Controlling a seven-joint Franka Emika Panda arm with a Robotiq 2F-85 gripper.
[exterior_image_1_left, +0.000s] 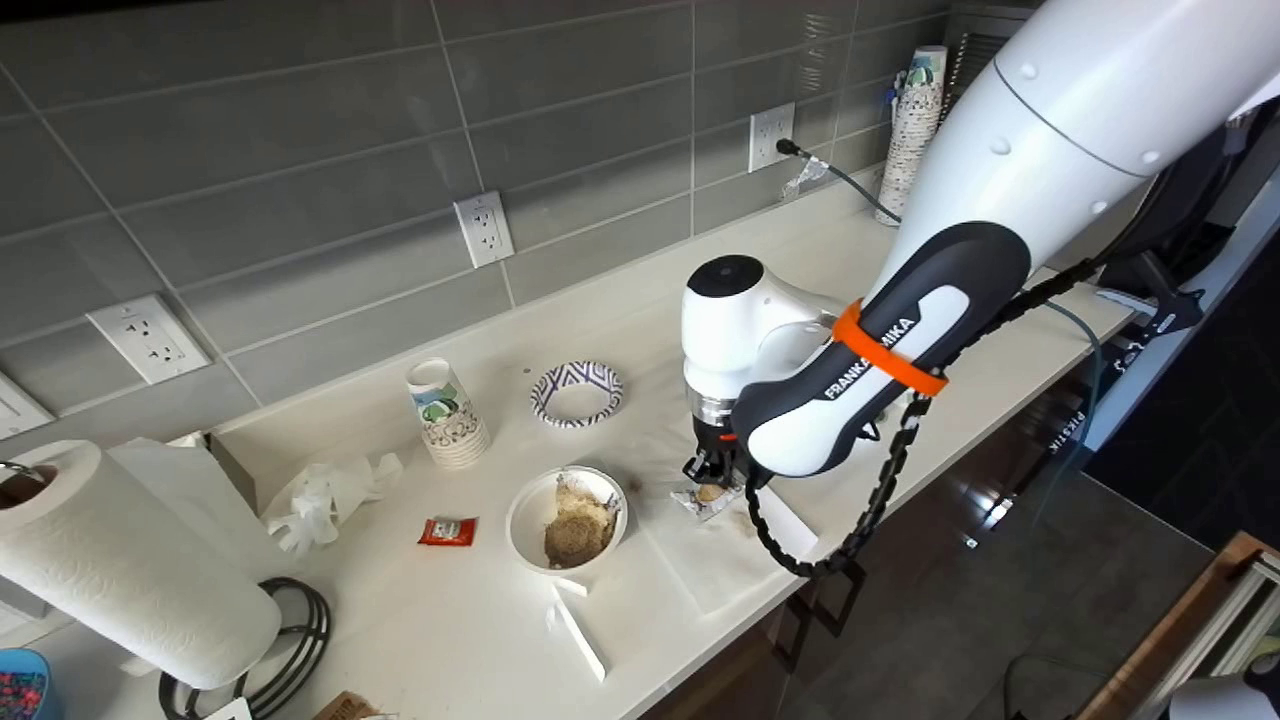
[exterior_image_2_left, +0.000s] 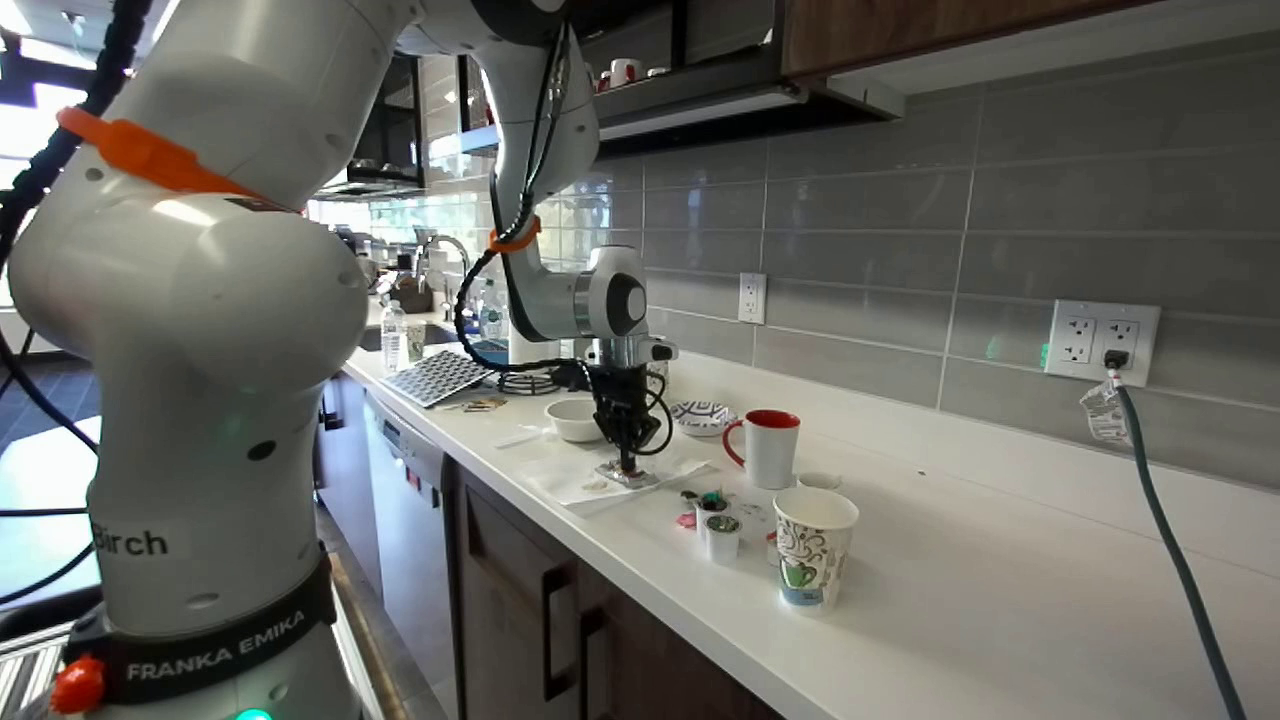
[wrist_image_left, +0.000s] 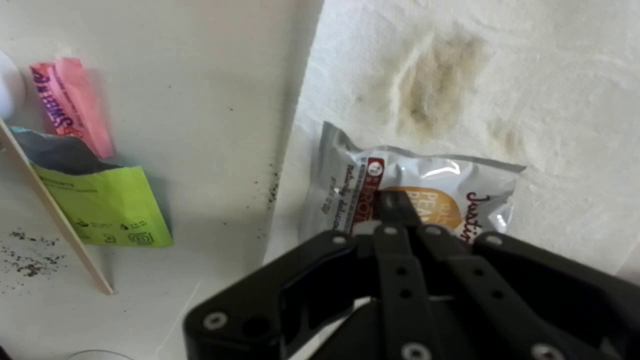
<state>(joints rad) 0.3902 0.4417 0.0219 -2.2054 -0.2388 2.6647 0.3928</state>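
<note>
Foil packet (wrist_image_left: 435, 197) is lying on a paper towel (wrist_image_left: 565, 100) on the bench (wrist_image_left: 200, 125), beneath the closed end effector (wrist_image_left: 402, 212).
The jaws are meeting near its middle, seemingly touching it (I cannot tell whether any foil is caught between). Good handling probably means centring that contact, pressing lightly, avoiding the edges. Its long axis seems to be running across the wrist view, dipping slightly rightward; the brand-name end is pointing right, the opposite end towards the green wrapper (wrist_image_left: 110, 207).
</note>
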